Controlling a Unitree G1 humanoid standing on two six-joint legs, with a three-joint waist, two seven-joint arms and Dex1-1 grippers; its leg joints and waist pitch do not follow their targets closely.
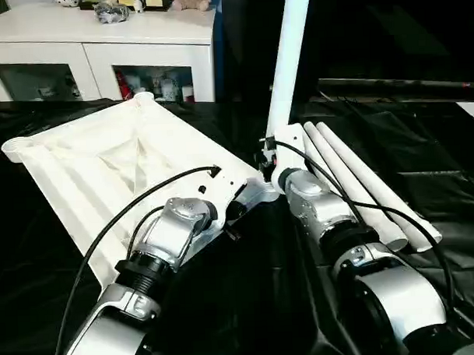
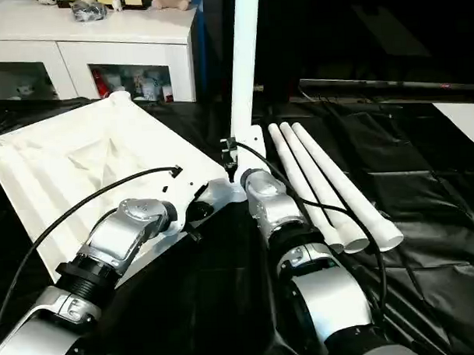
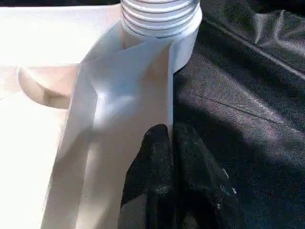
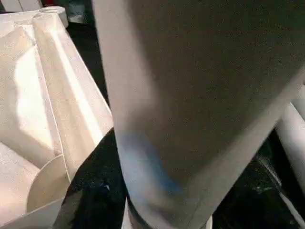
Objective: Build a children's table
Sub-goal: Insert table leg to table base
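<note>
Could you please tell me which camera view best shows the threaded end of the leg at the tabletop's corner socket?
The left wrist view: the leg's ridged threads sit partly in the corner socket. The head views show the upright leg with its base hidden; the right wrist view shows its smooth shaft.

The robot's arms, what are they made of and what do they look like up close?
Both the left arm and the right arm are chunky silver metal segments joined by black ringed collars. A thin black cable loops along each arm toward the wrist. The fingers are matte black.
</note>
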